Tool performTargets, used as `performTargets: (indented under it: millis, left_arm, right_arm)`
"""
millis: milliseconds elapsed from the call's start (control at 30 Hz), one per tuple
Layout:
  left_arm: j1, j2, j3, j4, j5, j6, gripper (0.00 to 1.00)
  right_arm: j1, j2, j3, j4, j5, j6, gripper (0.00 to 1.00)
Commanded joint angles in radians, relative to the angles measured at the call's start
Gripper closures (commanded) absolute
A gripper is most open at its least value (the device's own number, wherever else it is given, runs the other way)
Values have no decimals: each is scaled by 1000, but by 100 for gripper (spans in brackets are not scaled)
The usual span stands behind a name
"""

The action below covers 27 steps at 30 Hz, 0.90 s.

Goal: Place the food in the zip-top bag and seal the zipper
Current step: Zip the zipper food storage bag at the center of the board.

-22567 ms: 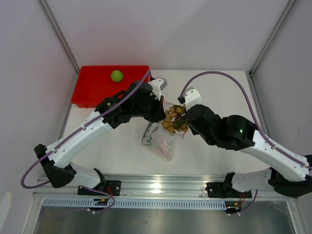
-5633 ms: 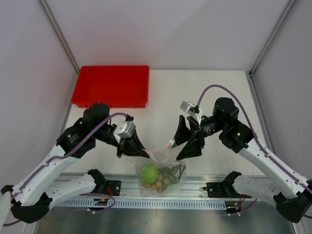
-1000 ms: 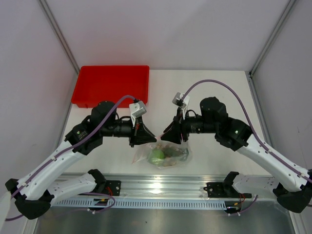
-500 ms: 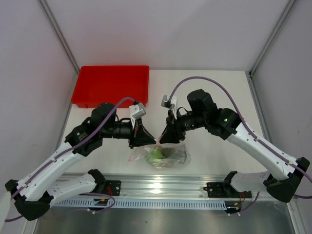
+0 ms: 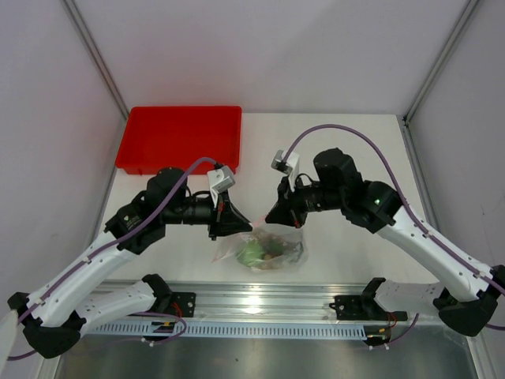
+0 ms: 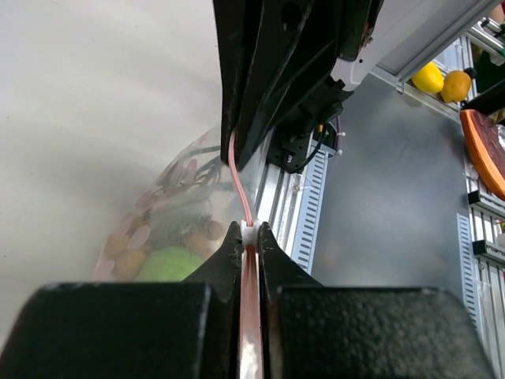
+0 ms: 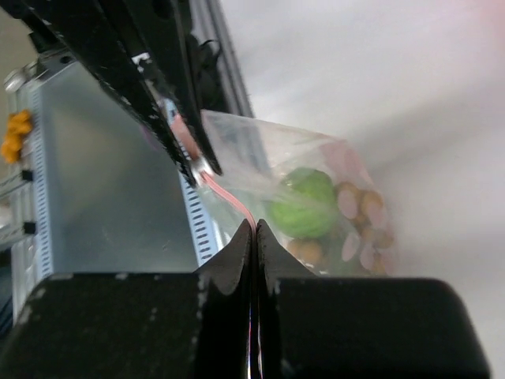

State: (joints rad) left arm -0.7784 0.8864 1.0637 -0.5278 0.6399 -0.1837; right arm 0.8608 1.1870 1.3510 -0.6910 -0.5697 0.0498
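Note:
The clear zip-top bag (image 5: 264, 246) hangs between both grippers above the table's near edge. Inside it I see the lime-green fruit (image 5: 252, 251), the tan-brown fruits (image 7: 359, 229) and some green leaves (image 5: 286, 246). My left gripper (image 5: 241, 225) is shut on the pinkish zipper (image 6: 239, 185) at the bag's left end. My right gripper (image 5: 276, 219) is shut on the same zipper (image 7: 225, 197) further to the right. The strip runs taut between the two sets of fingertips. The lime-green fruit also shows in the left wrist view (image 6: 170, 263) and the right wrist view (image 7: 304, 201).
A red tray (image 5: 180, 138) stands at the back left of the table. The metal rail (image 5: 260, 300) runs along the near edge just below the bag. White walls enclose the table on three sides.
My right gripper has moved left along the zipper, toward the left gripper. The left gripper holds its place. The bag stays hanging between them.

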Motion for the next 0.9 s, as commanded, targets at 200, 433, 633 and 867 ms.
performTargets:
  millis: [200, 433, 633, 867]
  left_arm:
    - [-2, -17, -8, -12, -17, -8, 99]
    - [-4, -15, -1, -47, -63, 0, 99]
    - [-2, -24, -16, -58, -86, 4, 99]
    - [-2, -18, -18, -54, -108, 1, 99]
  right_arm:
    - [-137, -164, -119, 107, 350, 150, 100]
    - [-258, -228, -173, 71, 449, 219, 100]
    - [-321, -271, -217, 58, 432, 242, 100]
    - [-328, -300, -250, 53, 433, 259, 100]
